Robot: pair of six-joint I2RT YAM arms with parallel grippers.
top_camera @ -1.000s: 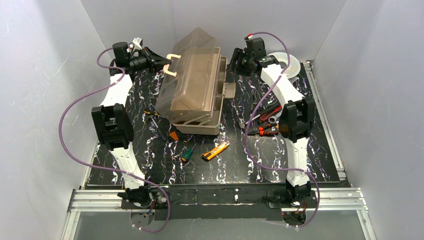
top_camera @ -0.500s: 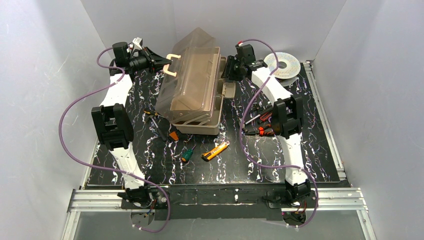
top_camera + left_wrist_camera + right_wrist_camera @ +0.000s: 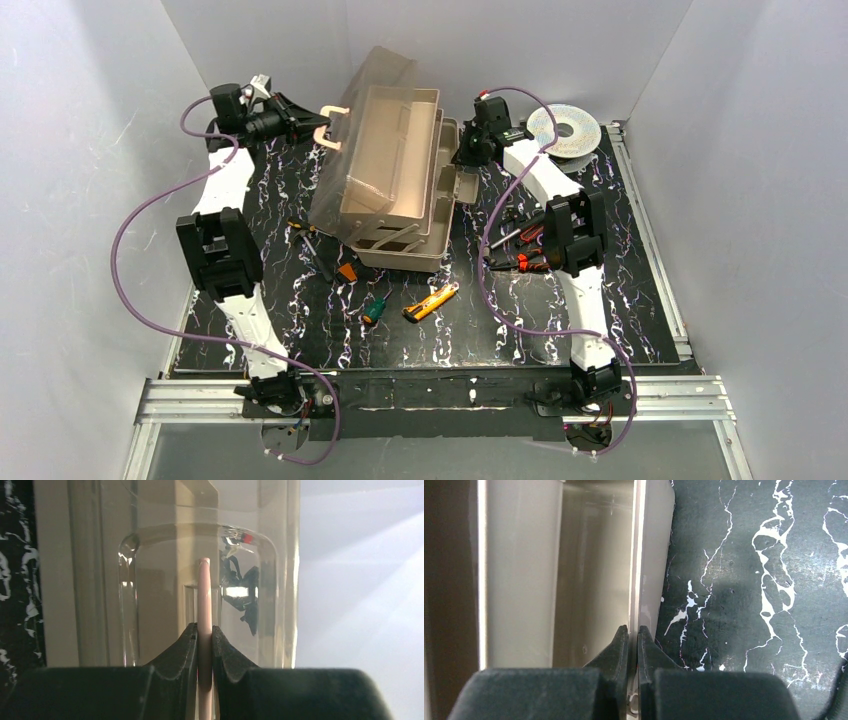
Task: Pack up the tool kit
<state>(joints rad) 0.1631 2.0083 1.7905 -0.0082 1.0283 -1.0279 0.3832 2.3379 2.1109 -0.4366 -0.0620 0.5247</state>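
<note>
Beige plastic, one toolbox [image 3: 395, 215] stands toward 12 o'clock on the surface [image 3: 640, 300], with its translucent brown lid [image 3: 390, 70] raised. Two claws grip it. The left claw [image 3: 308, 120], at the toolbox's 10 o'clock, is clamped on the single cream handle [image 3: 330, 128]. The right claw [image 3: 462, 150], at 2 o'clock, is pinched together on the rim [image 3: 640, 555]. One yellow knife [image 3: 431, 302] and one green-handled screwdriver [image 3: 373, 311] lie at 6 o'clock.

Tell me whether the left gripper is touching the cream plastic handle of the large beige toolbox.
Touching. In the left wrist view the left gripper pinches the thin cream handle of the beige toolbox between its black fingers, no gap.
</note>
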